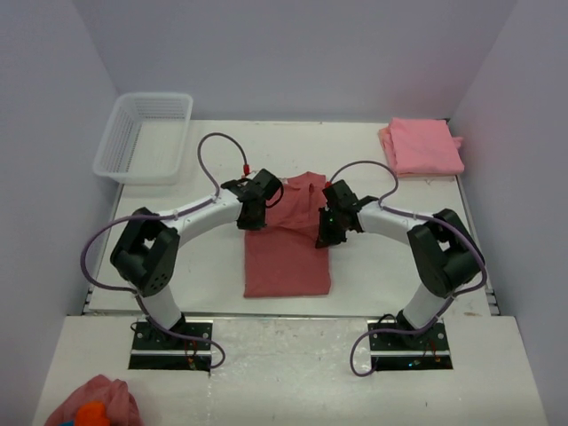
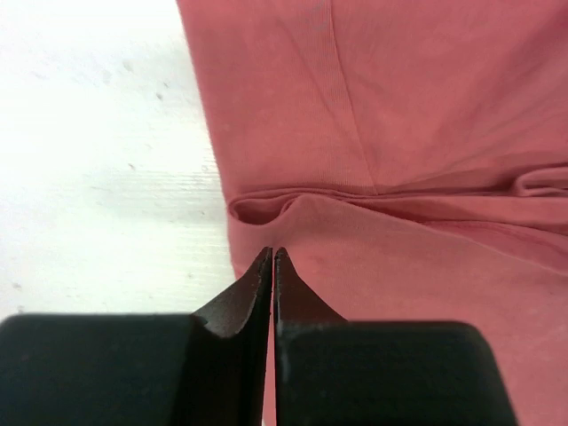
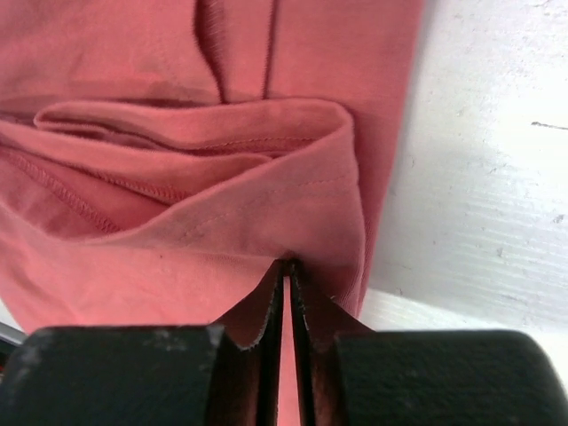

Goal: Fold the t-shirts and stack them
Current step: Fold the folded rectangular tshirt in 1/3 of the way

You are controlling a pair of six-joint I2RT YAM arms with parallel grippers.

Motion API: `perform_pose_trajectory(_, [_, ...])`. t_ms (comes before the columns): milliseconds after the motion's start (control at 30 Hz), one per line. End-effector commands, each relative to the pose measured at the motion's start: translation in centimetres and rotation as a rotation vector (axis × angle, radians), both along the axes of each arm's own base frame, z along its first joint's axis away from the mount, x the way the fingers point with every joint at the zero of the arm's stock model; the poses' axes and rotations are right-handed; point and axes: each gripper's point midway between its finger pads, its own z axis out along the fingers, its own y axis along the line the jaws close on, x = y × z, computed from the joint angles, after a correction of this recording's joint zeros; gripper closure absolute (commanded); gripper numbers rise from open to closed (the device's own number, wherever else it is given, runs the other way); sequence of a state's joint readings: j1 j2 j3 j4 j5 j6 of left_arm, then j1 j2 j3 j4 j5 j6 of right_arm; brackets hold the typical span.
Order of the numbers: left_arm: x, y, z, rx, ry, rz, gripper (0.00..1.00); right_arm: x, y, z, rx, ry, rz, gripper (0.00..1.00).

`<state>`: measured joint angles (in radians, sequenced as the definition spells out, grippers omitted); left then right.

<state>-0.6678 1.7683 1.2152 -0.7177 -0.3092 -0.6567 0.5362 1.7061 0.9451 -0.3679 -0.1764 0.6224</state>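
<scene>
- Table (image 1: pixel 390 266): 1, white. Its near edge is partly covered by the 2 arm bases from my overhead view.
- Red t-shirt (image 1: pixel 286 257): 1, lying mid-table between the 2 arms, long side running away from me. Its far end is bunched and partly hidden under both wrists, so I can't make out the collar or sleeves.
- Basket (image 1: pixel 146 133): 1, white plastic, at the far left corner of the table.
- Salmon t-shirt (image 1: pixel 423 146): 1, folded, at the far right corner, well apart from the red one. That makes 2 tees in all.
- Pink lump (image 1: pixel 98 404): 1, with an orange patch, cut off by the bottom-left frame edge.
- Right gripper (image 3: pixel 286 264): jaws all but together, pinching a raised fold at the red tee's right edge. How many layers are caught is hard to read.
- Left gripper (image 2: pixel 271 256): jaws pressed together, tips at the tee's left edge beside a small crease. I see no cloth between them.
</scene>
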Motion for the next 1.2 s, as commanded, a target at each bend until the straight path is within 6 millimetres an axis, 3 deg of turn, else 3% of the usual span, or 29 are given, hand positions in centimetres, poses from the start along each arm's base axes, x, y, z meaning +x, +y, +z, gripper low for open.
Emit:
perform_pose_trajectory(0, [2.2,-0.1,4.4,-0.032,-0.161,-0.003,0.97,-0.1,-1.0,1.4,-0.072,-0.068,0.073,0.91])
perform_pose_trajectory(67, [2.6,-0.2,6.0,-0.048,-0.205,-0.009,0.95,0.7,-0.4,3.0,-0.078,-0.118,0.089,0.85])
perform_pose_trajectory(200, [2.4,0.4,7.9,-0.038,-0.225,-0.004,0.90,0.4,0.4,7.2,-0.068,-0.184,0.130,0.69])
perform_pose_trajectory(233, [2.4,0.7,8.4,-0.031,-0.238,0.003,0.87,0.4,0.8,9.0,-0.045,-0.220,0.135,0.57])
perform_pose_trajectory(300, [1.6,1.6,8.6,-0.005,-0.228,0.021,0.79,-0.3,0.3,10.7,-0.038,-0.228,0.118,0.42])
perform_pose_trajectory(400, [0.0,2.7,8.2,0.002,-0.202,0.046,0.61,-1.5,-0.5,11.3,-0.021,-0.219,0.081,0.28])
perform_pose_trajectory(500, [-2.2,3.3,6.8,-0.029,-0.149,0.061,0.48,-3.3,-1.1,10.4,0.013,-0.193,0.047,0.18])
perform_pose_trajectory(533, [-3.6,3.3,6.0,-0.065,-0.111,0.049,0.45,-4.7,-1.5,9.0,0.015,-0.151,0.052,0.17])
perform_pose_trajectory(600, [-4.8,2.6,5.5,-0.140,-0.094,0.042,0.38,-5.5,-1.8,8.6,0.042,-0.150,0.018,0.14])
perform_pose_trajectory(633, [-6.3,2.6,4.9,-0.184,-0.063,0.029,0.35,-6.9,-2.4,7.2,0.043,-0.111,0.021,0.14])
perform_pose_trajectory(667, [-6.8,2.3,4.7,-0.221,-0.059,0.034,0.34,-7.2,-2.2,7.6,0.079,-0.134,0.008,0.13])
perform_pose_trajectory(733, [-8.8,2.4,3.8,-0.277,-0.026,0.021,0.33,-9.0,-3.0,5.9,0.092,-0.099,0.001,0.13])
perform_pose_trajectory(767, [-9.1,2.3,3.7,-0.299,-0.027,0.028,0.32,-9.2,-2.9,6.3,0.123,-0.117,-0.016,0.12])
perform_pose_trajectory(900, [-11.4,2.7,2.5,-0.360,0.002,0.027,0.32,-10.9,-3.8,4.2,0.151,-0.095,-0.058,0.12])
perform_pose_trajectory(1167, [-13.2,1.9,1.1,-0.450,0.050,0.008,0.31,-12.1,-3.1,1.9,0.228,-0.042,-0.097,0.15])
